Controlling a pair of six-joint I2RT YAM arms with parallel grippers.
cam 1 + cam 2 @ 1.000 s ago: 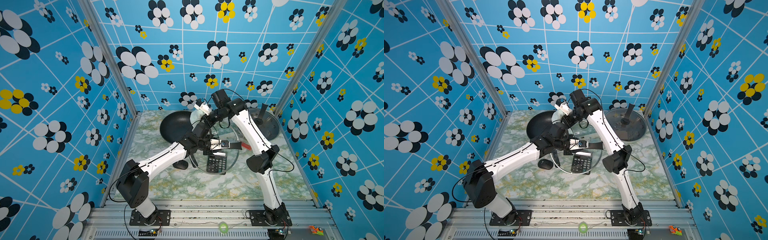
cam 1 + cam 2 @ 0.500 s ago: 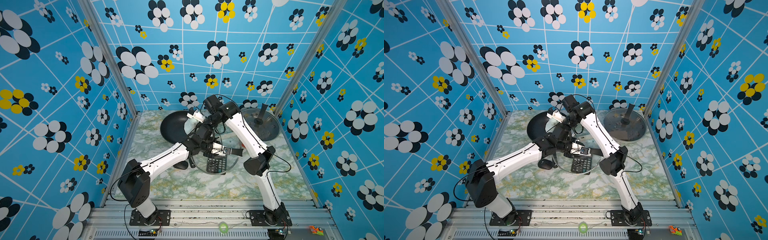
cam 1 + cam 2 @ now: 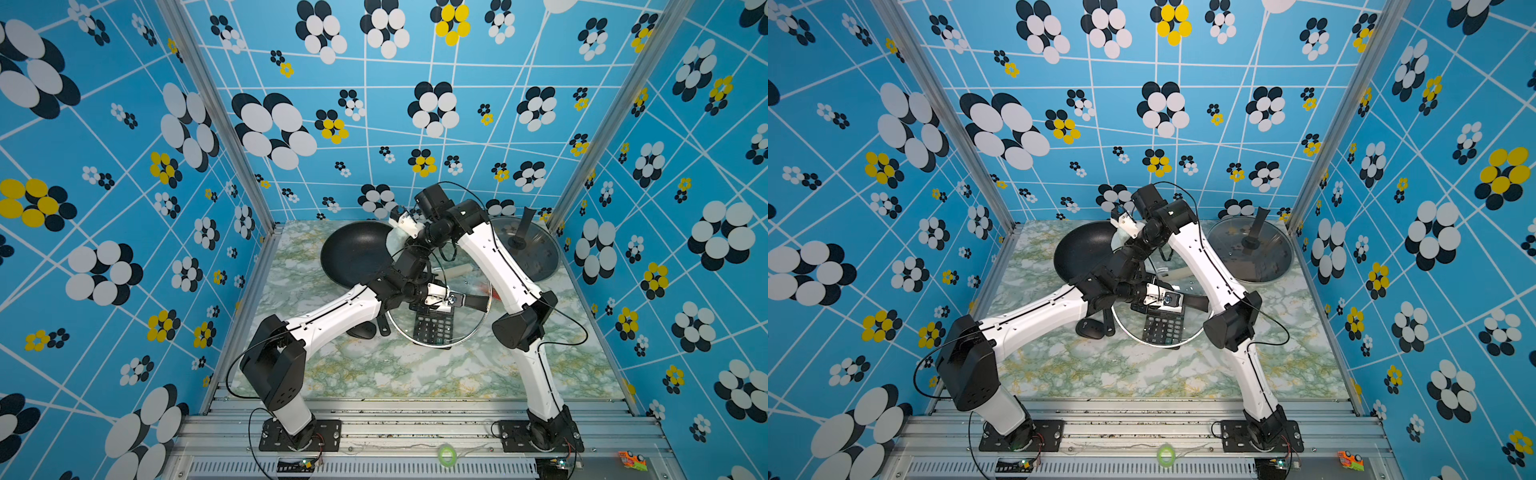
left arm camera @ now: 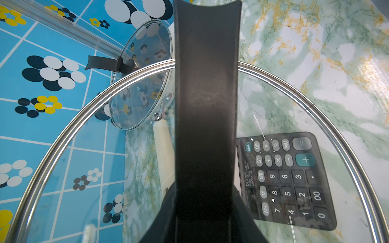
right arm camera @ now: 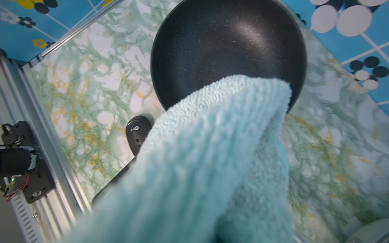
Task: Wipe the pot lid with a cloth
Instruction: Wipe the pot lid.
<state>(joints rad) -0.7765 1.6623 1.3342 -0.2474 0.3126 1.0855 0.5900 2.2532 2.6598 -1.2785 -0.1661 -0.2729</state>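
Gripping the pot lid by its black handle with the clamped left gripper, over the calculator. Pinching the bunched cloth in the closed right gripper, above the rim of the black pan, near the lid's far edge. Farther back, on the marble table, another glass lid lying flat.

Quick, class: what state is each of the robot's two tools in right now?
Left tool: closed on the black handle of the pot lid.
Right tool: closed, holding the cloth.
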